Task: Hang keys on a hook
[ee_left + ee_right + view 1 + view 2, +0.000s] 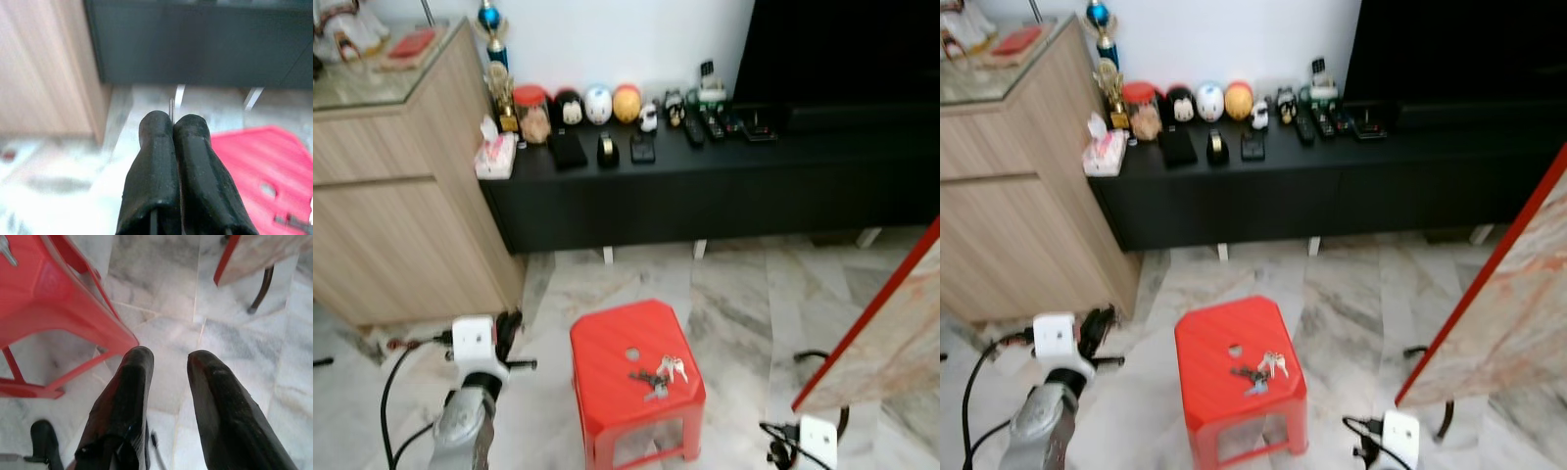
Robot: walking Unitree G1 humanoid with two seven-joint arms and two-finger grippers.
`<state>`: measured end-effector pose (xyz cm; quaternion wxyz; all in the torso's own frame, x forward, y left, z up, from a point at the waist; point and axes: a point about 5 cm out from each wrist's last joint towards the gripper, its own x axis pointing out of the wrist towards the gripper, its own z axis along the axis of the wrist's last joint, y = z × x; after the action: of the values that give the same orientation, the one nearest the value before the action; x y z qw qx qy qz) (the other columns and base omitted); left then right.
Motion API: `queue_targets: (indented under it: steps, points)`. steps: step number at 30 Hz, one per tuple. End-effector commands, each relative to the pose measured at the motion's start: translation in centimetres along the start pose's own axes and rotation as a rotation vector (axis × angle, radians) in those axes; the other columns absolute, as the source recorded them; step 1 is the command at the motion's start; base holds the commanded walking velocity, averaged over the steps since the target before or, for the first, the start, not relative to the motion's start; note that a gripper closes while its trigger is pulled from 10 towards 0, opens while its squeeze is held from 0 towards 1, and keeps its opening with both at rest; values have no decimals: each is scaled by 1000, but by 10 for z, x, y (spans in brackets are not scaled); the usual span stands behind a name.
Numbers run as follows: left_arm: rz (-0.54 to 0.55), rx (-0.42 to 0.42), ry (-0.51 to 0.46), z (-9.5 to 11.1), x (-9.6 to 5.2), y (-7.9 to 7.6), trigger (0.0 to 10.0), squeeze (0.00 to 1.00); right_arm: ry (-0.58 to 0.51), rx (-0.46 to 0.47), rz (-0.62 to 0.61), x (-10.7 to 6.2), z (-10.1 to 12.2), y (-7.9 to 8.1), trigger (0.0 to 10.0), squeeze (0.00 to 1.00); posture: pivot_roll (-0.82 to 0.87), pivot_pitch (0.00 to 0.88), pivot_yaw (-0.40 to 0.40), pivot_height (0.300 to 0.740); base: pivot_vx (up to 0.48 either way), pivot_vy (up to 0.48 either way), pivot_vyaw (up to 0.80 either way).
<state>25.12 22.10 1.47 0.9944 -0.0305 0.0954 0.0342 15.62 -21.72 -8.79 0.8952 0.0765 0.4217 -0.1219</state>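
The keys (659,376) lie in one loose bunch on top of the red stool (607,343), toward its near right corner, just beside the small round hole in the seat. How many keys are on the ring is too small to tell. Set on the low stool, they seem to be put within easy reach from above, and nothing is touching them yet.

The left gripper (174,122) hangs low on the left of the stool, near the wooden cabinet (391,196), its two fingers pressed together with nothing clearly between them; a thin pale sliver shows at the tips, but I cannot say what it is. The right gripper (168,360) hangs on the stool's other side, down by the marble floor (161,293), fingers parted and empty. Neither is over the keys, so I take it the pick-up has not begun.

No hook can be made out from here. My guess is the robot must first grasp the bunch, then find the hook elsewhere.

Behind the stool runs one long black counter (754,186), its top crowded along the back edge: four round jar-like things in a row, a pink tissue pack (495,155) at the left end, and several dark remotes and small boxes. One red-edged board (891,333) leans in on the right.
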Motion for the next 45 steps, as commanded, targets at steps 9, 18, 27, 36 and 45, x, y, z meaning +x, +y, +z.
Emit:
queue_targets:
  steps: [9, 18, 27, 36, 45]
  points:
    - [67, 40, 208, -37, -12, 23, 10000, 0, 55, 25, -22, -3, -6, -18, 10000, 0, -21, 0, 31, 740, 0, 0, 0]
    - [92, 68, 440, -77, -41, 31, 10000, 0, 108, 40, -26, -7, -21, -18, 10000, 0, -27, 0, 47, 740, 0, 0, 0]
    - [112, 73, 495, -92, -56, 28, 10000, 0, 102, 9, -26, -5, -19, -10, 10000, 0, -29, 0, 45, 740, 0, -216, 0]
    - [99, 67, 513, -97, -60, 22, 10000, 0, 99, 21, -31, -4, -17, -10, 10000, 0, -38, 0, 49, 740, 0, -429, 0]
    - [113, 67, 529, -98, -62, 26, 10000, 0, 116, 22, -38, -8, -22, -25, 10000, 0, -34, 0, 55, 740, 0, -480, 0]
